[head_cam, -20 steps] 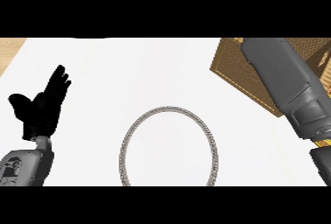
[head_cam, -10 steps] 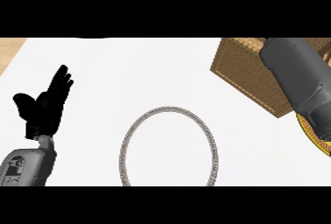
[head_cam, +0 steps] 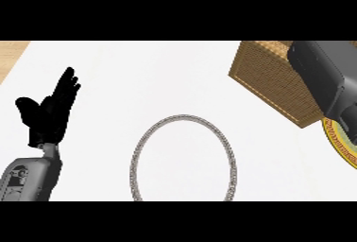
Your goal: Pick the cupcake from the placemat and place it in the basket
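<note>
Thin silver ring (head_cam: 182,116) on the counter (left hand (head_cam: 47,116) open beside it).

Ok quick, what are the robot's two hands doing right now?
Left hand: open, fingers up, resting at the view's left.
Right hand: not in view; only its grey forearm shows.

The grey right forearm (head_cam: 324,78) moved farther toward the counter's far right corner, uncovering more of the yellow-rimmed round plate (head_cam: 339,142) beside the woven tan basket (head_cam: 273,78).
</note>
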Action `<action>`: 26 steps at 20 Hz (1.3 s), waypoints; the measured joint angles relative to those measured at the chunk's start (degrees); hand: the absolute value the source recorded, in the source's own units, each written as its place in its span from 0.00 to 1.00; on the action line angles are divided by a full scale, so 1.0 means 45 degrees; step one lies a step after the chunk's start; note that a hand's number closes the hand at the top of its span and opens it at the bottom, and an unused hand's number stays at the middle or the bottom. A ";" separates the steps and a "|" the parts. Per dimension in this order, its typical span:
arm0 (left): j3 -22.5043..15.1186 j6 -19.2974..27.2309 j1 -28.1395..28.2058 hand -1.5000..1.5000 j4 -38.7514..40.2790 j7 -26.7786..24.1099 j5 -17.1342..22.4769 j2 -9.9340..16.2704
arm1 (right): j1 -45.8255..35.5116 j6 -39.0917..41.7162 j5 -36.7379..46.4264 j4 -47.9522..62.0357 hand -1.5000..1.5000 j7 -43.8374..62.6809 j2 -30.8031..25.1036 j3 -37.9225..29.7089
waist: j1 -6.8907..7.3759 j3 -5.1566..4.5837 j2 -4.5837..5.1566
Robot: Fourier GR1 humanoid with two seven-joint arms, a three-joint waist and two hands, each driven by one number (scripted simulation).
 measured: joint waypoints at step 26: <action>0.0106 -0.0169 0.0015 0.50 -0.0110 -0.0068 -0.0108 -0.0264 | 0.0547 0.2509 0.0336 0.1227 1.00 0.0097 -0.0406 -0.0283 | 0.0123 0.0022 0.0071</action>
